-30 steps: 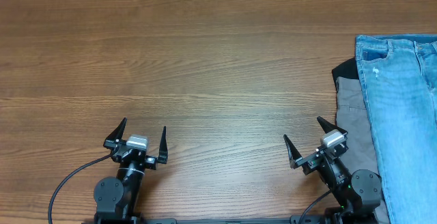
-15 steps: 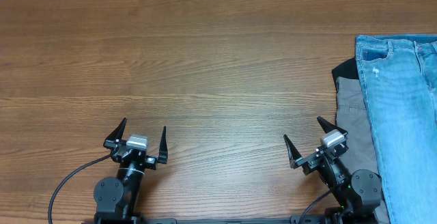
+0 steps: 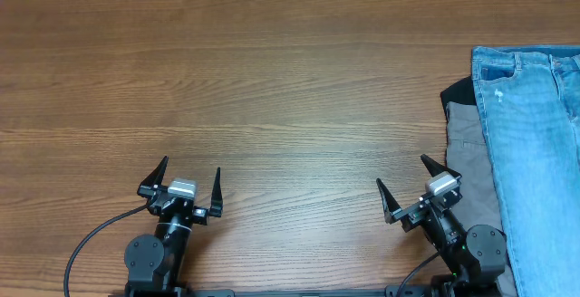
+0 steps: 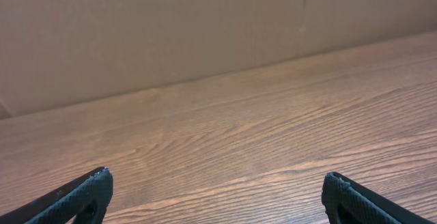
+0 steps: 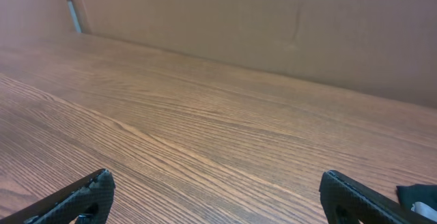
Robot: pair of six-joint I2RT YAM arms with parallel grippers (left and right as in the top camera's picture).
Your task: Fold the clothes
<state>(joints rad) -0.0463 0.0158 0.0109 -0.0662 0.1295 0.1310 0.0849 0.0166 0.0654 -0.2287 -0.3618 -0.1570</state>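
Observation:
Light-blue denim jeans (image 3: 535,143) lie flat at the table's right edge, waistband toward the far side. Under them lie grey trousers (image 3: 468,152) and a black top (image 3: 458,91), each showing a strip at the jeans' left side. My left gripper (image 3: 191,177) is open and empty near the front edge at the left; its view (image 4: 215,183) shows only bare wood between the fingertips. My right gripper (image 3: 404,176) is open and empty near the front edge, just left of the grey trousers; its view (image 5: 215,183) shows bare wood and a dark bit of cloth (image 5: 418,195) at the lower right.
The wooden table (image 3: 272,89) stretches from the grippers to a brown cardboard wall (image 4: 205,26) along the far edge. The clothes pile runs off the right edge of the overhead view.

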